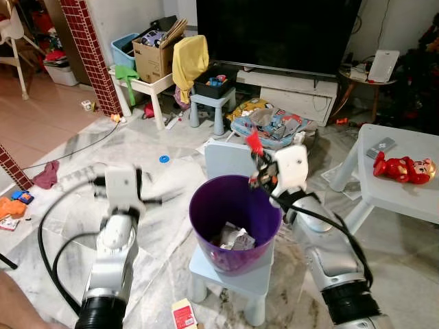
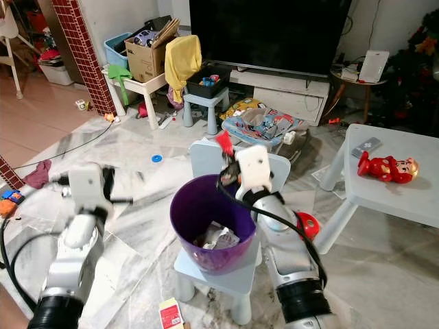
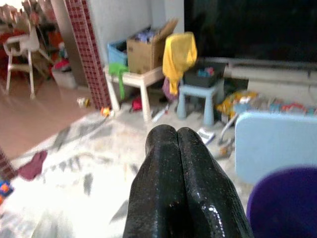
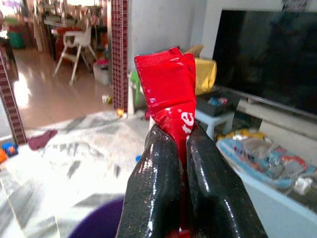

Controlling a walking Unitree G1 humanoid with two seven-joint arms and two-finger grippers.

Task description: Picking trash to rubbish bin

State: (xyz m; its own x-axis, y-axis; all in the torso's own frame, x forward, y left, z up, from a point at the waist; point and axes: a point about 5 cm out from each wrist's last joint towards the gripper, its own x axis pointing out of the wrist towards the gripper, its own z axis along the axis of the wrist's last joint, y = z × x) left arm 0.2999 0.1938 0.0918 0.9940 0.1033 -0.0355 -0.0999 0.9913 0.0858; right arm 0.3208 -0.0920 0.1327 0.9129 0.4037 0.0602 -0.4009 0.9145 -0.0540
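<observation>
From the head view, the right claw (image 1: pixel 259 163) holds a crinkled red plastic wrapper (image 1: pixel 254 142) above the round purple plastic bin's (image 1: pixel 206 218) rim. Left wrist view: left claw (image 3: pixel 177 141) pressed together, holding nothing. Right wrist view: fingers (image 4: pixel 158 173) pinching the wrapper.

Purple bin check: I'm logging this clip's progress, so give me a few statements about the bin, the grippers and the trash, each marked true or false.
1. The right gripper pinches a red wrapper. True.
2. The purple bin stands on the floor. False: it sits on a light blue stool.
3. The bin already holds crumpled trash. True.
4. The left gripper holds a wrapper too. False: its fingers are shut on nothing.
5. The red wrapper lies inside the bin. False: it is held above the rim.
</observation>
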